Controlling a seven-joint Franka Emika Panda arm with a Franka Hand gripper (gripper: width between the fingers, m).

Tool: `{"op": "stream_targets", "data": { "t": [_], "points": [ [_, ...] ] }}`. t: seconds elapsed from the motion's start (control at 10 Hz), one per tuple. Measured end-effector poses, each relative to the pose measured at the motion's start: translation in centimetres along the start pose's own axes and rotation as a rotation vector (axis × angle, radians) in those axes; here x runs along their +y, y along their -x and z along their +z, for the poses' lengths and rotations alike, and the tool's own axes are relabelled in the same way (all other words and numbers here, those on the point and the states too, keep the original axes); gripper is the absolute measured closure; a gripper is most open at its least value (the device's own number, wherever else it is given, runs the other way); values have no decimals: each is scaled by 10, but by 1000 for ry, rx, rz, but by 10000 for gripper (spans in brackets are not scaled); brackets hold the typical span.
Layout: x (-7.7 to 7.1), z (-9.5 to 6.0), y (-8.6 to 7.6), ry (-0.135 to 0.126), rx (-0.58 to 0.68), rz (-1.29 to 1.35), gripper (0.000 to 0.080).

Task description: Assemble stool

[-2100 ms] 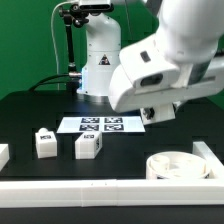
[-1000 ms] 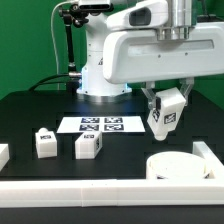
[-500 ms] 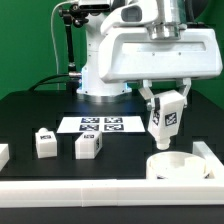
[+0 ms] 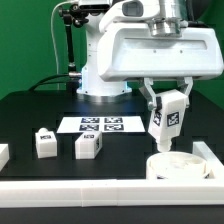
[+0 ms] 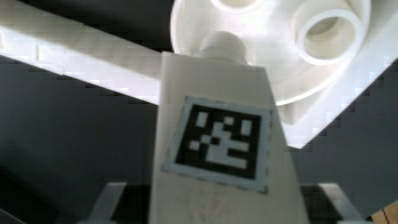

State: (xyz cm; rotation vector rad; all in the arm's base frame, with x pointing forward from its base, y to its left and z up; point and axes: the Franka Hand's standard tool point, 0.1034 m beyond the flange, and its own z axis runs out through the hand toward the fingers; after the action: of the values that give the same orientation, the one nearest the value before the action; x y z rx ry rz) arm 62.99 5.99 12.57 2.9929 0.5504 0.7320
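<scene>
Over the table's (image 4: pixel 30 115) near corner on the exterior view's right, the gripper (image 4: pixel 166 112) is clamped on one stool leg (image 4: pixel 165 122), with its fingers (image 4: pixel 150 100) pressed against the leg's two sides. The held leg is tilted and clear of the table, and the black-and-white tag (image 4: pixel 168 121) on its face is turned toward the exterior camera. Its lower end points down at the seat (image 4: pixel 180 166), which lies flat in that corner. The exterior view does not show whether the tip touches the seat.

From the wrist view the same leg (image 5: pixel 217 120) fills the middle, with its tag (image 5: pixel 222 140) large on the face. Its far end overlaps the seat (image 5: pixel 294 40), a round white disc with circular recesses in it. A long white border rail (image 5: pixel 80 58) runs just beside the seat.

Along the table's near edge, toward the exterior view's left, two loose legs (image 4: pixel 44 142) (image 4: pixel 89 145) stand near each other but apart, each bearing tags. Behind them, toward the table's middle, the marker board (image 4: pixel 102 125) lies flat, in front of the robot base (image 4: pixel 100 65). The front rail (image 4: pixel 100 190) borders the near edge.
</scene>
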Motion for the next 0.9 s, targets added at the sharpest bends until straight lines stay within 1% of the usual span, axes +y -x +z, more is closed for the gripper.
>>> {"op": "stream_targets", "data": {
  "t": [0.1,0.2,0.4,0.5,0.6,0.9],
  "points": [
    [5,1,0,28,81,-23,472],
    [2,9,6,19,56,-47,472],
    [4,15,-10,15,56,-68,472],
    [3,19,-14,9,46,-70,472],
    [3,21,-16,8,46,-70,472],
    [2,22,-15,7,44,-69,472]
  ]
}}
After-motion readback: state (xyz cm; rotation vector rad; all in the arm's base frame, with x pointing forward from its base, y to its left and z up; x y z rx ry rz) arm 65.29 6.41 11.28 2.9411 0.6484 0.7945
